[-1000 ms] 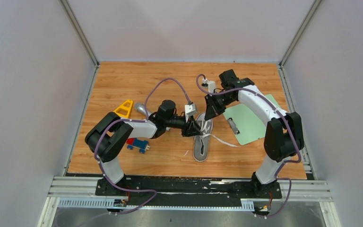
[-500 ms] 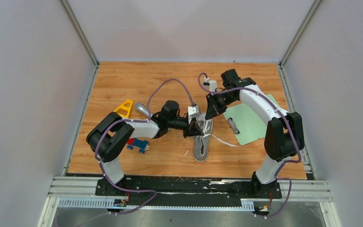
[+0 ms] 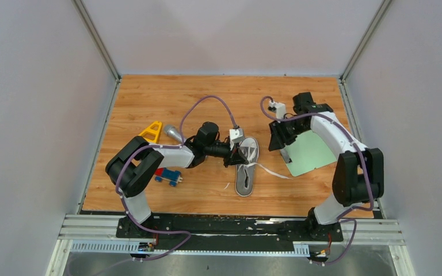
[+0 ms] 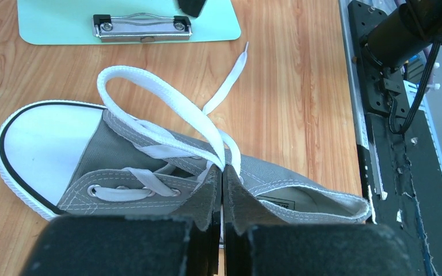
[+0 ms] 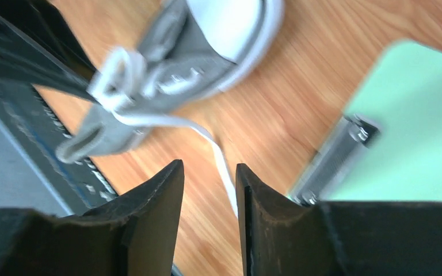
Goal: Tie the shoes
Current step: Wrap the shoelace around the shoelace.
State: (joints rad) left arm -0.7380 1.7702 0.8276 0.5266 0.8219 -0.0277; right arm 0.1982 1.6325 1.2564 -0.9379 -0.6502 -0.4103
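The grey sneaker (image 3: 245, 179) lies on the wooden table, its white toe cap (image 4: 40, 144) pointing away from the arm bases. My left gripper (image 3: 237, 154) is at the shoe's throat, shut (image 4: 221, 172) on the white lace where a standing loop (image 4: 149, 95) runs down into the jaws. A loose lace end (image 4: 230, 75) trails over the table toward the clipboard. My right gripper (image 3: 276, 140) hovers to the right of the shoe, open (image 5: 209, 169) and holding nothing; the loose lace (image 5: 204, 129) lies on the table below it.
A mint-green clipboard (image 3: 313, 152) with a metal clip (image 4: 143, 27) lies right of the shoe, under the right arm. Near the left arm are a yellow triangle (image 3: 151, 132), a silver object (image 3: 172, 133) and a blue-and-red toy car (image 3: 168, 175).
My left gripper has closed on the lace at the shoe's throat. My right gripper has opened, let go, and swung right from above the shoe to the clipboard's edge.
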